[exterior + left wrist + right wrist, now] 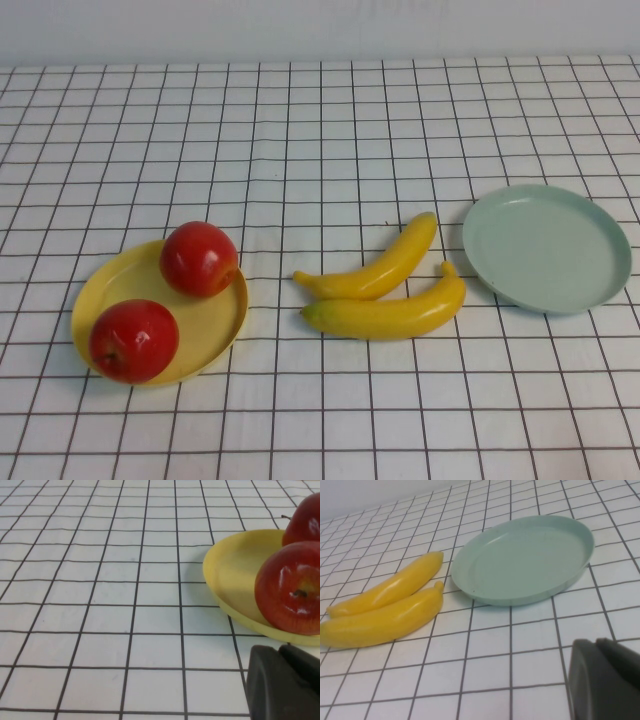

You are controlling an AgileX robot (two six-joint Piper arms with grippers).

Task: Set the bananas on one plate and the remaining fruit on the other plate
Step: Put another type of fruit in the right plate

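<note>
Two bananas [385, 290]: side by side on surface, between plates, just beside grey-green plate [590, 285]. Glossy, likely light, stiff, slippery; best gripped mid-length, across the curve.
Grey-green plate: holds nothing.
Yellow plate [215, 325]: holds both apples [198, 258].
Left hand [285, 685]: near yellow plate, closed, holding nothing.
Right hand [605, 680]: near grey-green plate, closed, holding nothing.

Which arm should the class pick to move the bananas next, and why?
Right. The bananas lie on the cloth beside the grey-green plate, on the robot's right. The shut right gripper views both; the shut left gripper faces the apples.
</note>
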